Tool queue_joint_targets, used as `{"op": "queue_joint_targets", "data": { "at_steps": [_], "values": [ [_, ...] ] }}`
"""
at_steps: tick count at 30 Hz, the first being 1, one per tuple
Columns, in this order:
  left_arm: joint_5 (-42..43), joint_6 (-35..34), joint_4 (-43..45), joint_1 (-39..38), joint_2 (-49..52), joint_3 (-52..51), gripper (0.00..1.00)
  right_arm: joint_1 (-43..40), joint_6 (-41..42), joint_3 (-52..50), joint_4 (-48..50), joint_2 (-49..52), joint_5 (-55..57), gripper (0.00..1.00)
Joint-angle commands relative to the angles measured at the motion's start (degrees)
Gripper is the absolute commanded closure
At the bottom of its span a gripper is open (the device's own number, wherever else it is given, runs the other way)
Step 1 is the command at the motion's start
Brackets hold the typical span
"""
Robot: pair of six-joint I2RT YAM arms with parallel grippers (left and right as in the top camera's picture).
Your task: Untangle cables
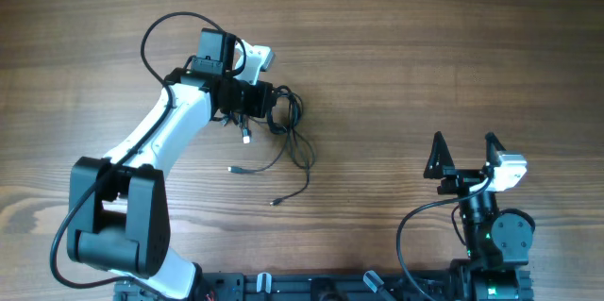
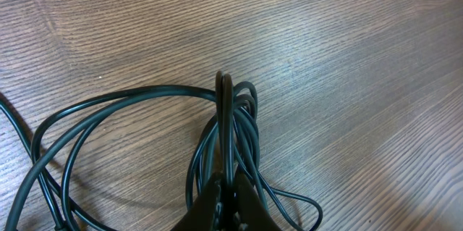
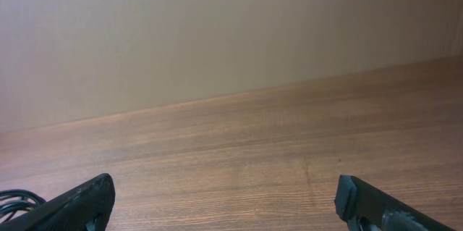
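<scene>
A tangle of thin black cables (image 1: pixel 288 129) lies on the wooden table left of centre, with silver-tipped plug ends at the left (image 1: pixel 246 136), lower left (image 1: pixel 233 170) and bottom (image 1: pixel 276 202). My left gripper (image 1: pixel 272 103) sits at the top of the tangle and is shut on a bunch of cable strands. In the left wrist view the fingers (image 2: pixel 230 187) pinch the strands (image 2: pixel 226 108), and loops spread to the left. My right gripper (image 1: pixel 465 155) is open and empty at the right, far from the cables; its view shows spread fingers (image 3: pixel 224 198) over bare wood.
The table (image 1: pixel 425 46) is brown wood. A pale wall (image 3: pixel 217 28) rises behind it in the right wrist view. The arm bases and their thick black cables (image 1: pixel 406 235) sit along the front edge.
</scene>
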Motion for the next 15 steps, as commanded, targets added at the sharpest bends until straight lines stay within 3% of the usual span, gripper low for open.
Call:
{"op": "queue_joint_targets", "data": {
  "at_steps": [1, 15],
  "values": [
    [-0.33, -0.2, 0.37, -0.09, 1.05, -0.33, 0.92, 0.28, 0.5, -0.07, 0.15, -0.15, -0.09, 0.0],
    [-0.33, -0.22, 0.63, -0.09, 1.05, -0.33, 0.89, 0.28, 0.46, -0.07, 0.15, -0.15, -0.09, 0.0]
  ]
}}
